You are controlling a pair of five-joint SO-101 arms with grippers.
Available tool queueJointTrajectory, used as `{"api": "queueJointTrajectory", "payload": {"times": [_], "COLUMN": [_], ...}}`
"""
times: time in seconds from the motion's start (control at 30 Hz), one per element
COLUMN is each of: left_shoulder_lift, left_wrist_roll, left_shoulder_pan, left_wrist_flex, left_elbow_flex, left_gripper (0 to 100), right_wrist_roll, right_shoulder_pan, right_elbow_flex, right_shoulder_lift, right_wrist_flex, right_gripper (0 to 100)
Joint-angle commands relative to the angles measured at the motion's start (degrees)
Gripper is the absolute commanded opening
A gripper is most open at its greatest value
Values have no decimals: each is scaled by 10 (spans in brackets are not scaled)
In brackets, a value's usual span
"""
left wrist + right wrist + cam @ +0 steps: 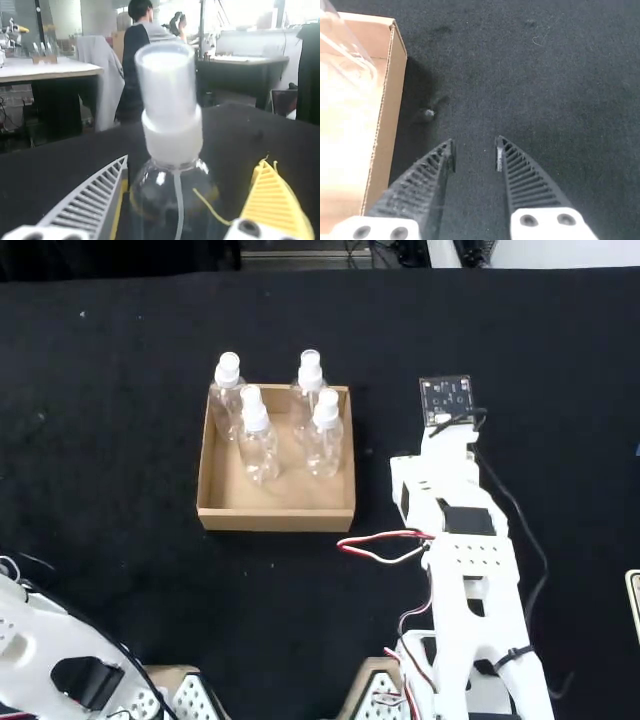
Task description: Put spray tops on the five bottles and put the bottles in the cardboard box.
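A cardboard box [277, 512] stands on the black table with several clear bottles [258, 445] upright in its far half, each with a white spray top [254, 410]. My left gripper [185, 210] is shut on another clear bottle [170, 192] with a white spray top [167, 100]; the bottle sits between the white finger [90, 197] and the yellow finger [270, 200]. My right gripper [475, 150] is open over bare table just beside the box wall [387, 100], nothing between its fingers. A clear bottle [345, 55] shows inside that box.
The right arm [455, 540] stretches from the near edge to the right of the box, with red and white cables [385, 545] looped beside it. The left arm's base [45, 660] sits at the near left corner. A speck of lint [427, 114] lies near the box.
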Motion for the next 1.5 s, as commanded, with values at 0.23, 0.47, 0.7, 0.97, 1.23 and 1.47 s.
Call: {"api": "queueJointTrajectory", "payload": {"times": [0.23, 0.47, 0.7, 0.97, 1.23, 1.47], "left_shoulder_lift": [-36, -36, -36, -36, -52, -243], "left_wrist_roll": [3, 3, 3, 3, 3, 4], "left_shoulder_pan": [-1, -1, -1, 7, 29, 76], "left_wrist_flex": [59, 59, 59, 58, 59, 239], "left_elbow_flex": [-26, -33, -29, -28, -37, -33], "left_gripper": [360, 360, 352, 29, 90, 90], "right_wrist_roll": [5, 5, 5, 5, 5, 4], "right_shoulder_pan": [-11, -10, -10, -10, -8, -7], "right_elbow_flex": [-2, -2, -2, -2, -2, -4], "right_shoulder_lift": [-11, -11, -11, -11, -11, -11], "right_wrist_flex": [-18, -18, -18, -18, -18, -18], "right_gripper": [110, 110, 110, 110, 110, 110]}}
